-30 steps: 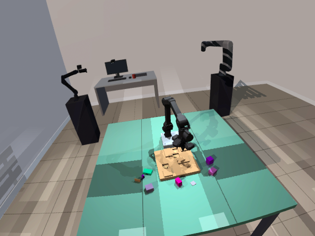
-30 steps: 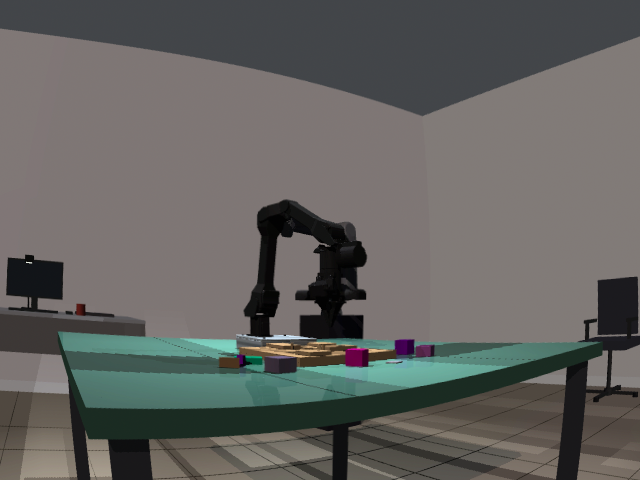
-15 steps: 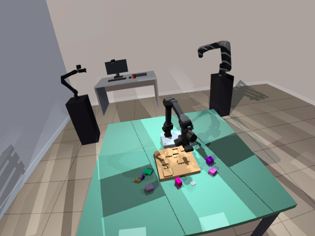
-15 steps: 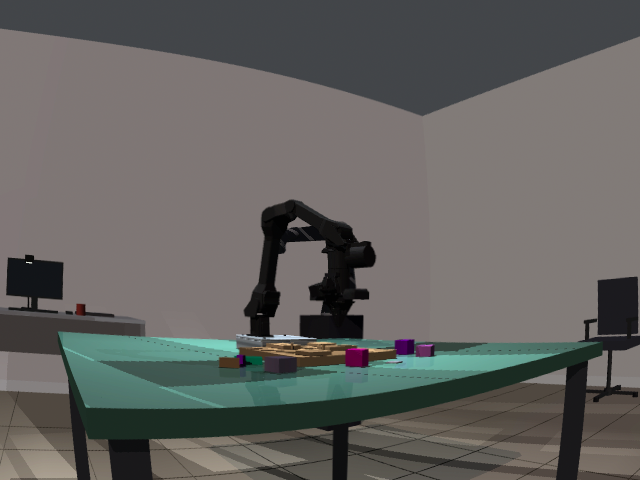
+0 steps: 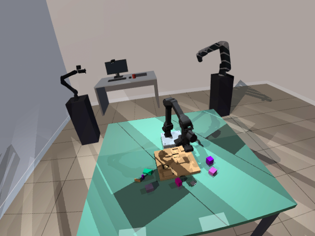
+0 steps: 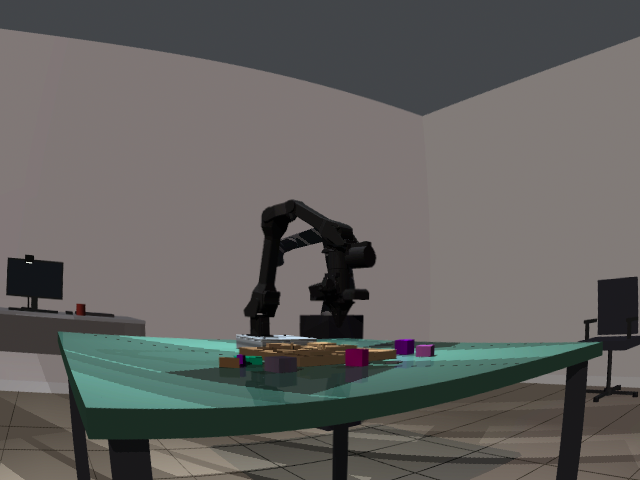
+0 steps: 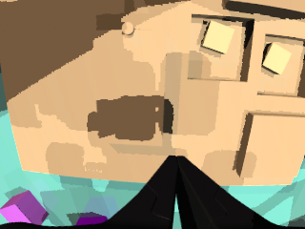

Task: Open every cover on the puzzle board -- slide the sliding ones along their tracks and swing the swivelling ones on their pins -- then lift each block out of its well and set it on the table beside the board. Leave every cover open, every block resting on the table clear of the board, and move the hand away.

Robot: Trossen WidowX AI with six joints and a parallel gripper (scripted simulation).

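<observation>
The puzzle board lies flat on the green table, just beside the arm's pale base plate, presumably so the hand can reach its wells from above. Two pale yellow blocks, one in the larger well and one in the well next to it, sit turned askew to the walls; these wells are uncovered, so the blocks look ready to be lifted out. A small round knob stands up from the wood, likely there to push or turn a cover by; whether every cover is open, I can't tell. The gripper is closed on nothing, its tips together above the board's edge: a narrow point suits nudging a cover, but it would have to open to take a block. Farther out, a purple cube and a pink cube rest off the board, leaving its wells unobstructed by them. The magenta block lies near another edge, where a careless set-down could crowd it.
</observation>
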